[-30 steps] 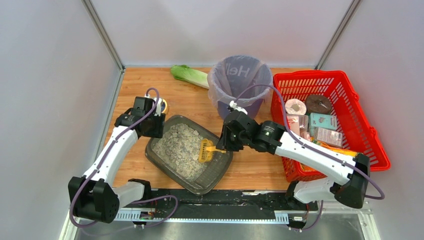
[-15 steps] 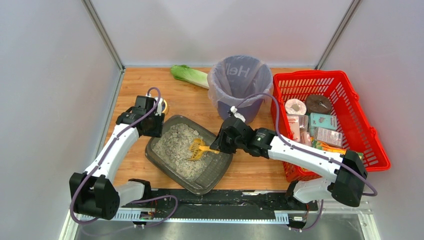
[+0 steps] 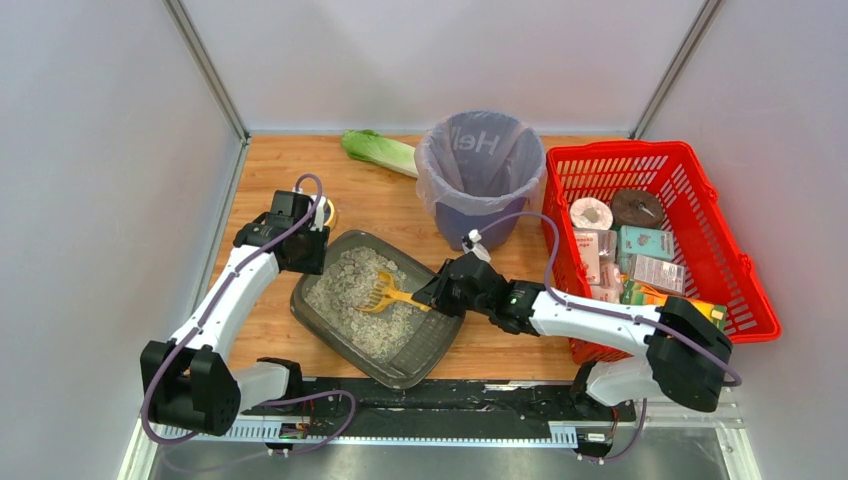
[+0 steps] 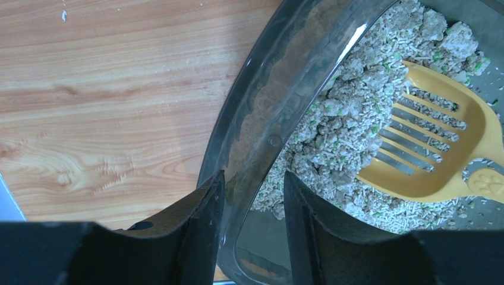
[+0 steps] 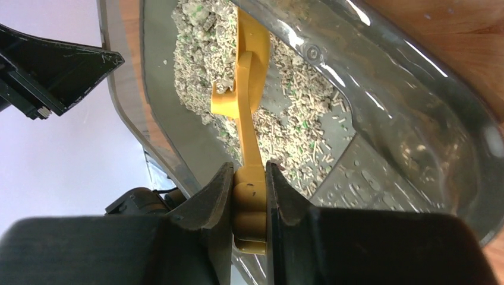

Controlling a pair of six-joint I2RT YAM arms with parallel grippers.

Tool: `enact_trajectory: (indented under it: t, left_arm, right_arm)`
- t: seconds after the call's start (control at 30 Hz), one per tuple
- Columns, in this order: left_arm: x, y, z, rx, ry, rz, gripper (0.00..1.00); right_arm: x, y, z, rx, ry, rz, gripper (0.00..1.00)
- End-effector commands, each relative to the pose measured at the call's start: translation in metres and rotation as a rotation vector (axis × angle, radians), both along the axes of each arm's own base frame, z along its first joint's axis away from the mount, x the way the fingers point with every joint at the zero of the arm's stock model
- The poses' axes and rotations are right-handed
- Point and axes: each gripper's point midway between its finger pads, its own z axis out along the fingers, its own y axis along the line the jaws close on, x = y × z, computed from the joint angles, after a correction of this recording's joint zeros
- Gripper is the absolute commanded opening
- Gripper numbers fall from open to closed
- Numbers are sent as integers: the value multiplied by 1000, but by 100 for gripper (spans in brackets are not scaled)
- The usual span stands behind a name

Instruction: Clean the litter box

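Note:
The litter box (image 3: 432,338) is a dark grey tray with grey-beige litter, lying at the near centre-left of the table. My left gripper (image 3: 308,262) is at its far left corner; in the left wrist view its jaws (image 4: 252,184) straddle the rim (image 4: 279,89). My right gripper (image 3: 432,296) is shut on the handle of a yellow slotted scoop (image 3: 385,293). The scoop's head lies in the litter at the middle of the box (image 4: 440,148). In the right wrist view the handle (image 5: 249,71) runs from my gripper (image 5: 248,178) down into the box (image 5: 416,148).
A purple bag-lined bin (image 3: 430,180) stands behind the box. A red mesh basket (image 3: 742,272) with packaged goods fills the right side. A green cabbage (image 3: 378,150) lies at the back left. White walls enclose the table.
My right gripper has moved left and lower, carrying the scoop from the box's right side to the middle of the litter. The left arm has not moved.

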Motion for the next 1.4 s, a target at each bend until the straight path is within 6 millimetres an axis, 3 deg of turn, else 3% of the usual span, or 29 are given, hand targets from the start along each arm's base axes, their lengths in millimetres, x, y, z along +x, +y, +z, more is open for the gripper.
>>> enact_trajectory:
  t: [0.0,0.03,0.2,0.4,0.43,0.53,0.7,0.93,1.07,1.27,1.3,1.37]
  left_arm:
    - [6,-6,13,-20,-30,-19,51]
    - [6,-6,13,-20,-32,-19,52]
    - [7,-5,17,-17,-48,-18,60]
    - [8,0,26,-2,-87,-3,77]
    - [10,0,28,0,-101,2,79]
    - [11,4,37,10,-154,10,80]
    - [13,15,49,49,-225,43,80]
    - [15,17,60,52,-282,52,80]
    - [16,22,79,49,-354,93,80]
    - [33,2,132,-77,-501,72,81]
    - [37,1,150,-92,-539,74,81]
    - [41,-1,162,-105,-558,76,82]
  right_arm:
    - [5,-13,-47,-53,16,-74,0]
    - [4,-15,-55,-48,28,-82,0]
    - [-2,-5,-58,72,32,-63,0]
    - [-5,-7,-43,141,-4,-55,0]
    - [-5,-9,-33,163,-20,-58,0]
    - [-6,-20,-21,165,-54,-68,0]
    - [-11,-39,-21,149,-62,-89,0]
    - [-18,-45,-12,219,-96,-59,0]
    - [-22,-44,-4,264,-129,-19,0]
    - [-24,-48,19,358,-178,-20,0]
    - [-24,-50,20,365,-181,-25,0]
    - [-24,-53,27,388,-193,-33,0]
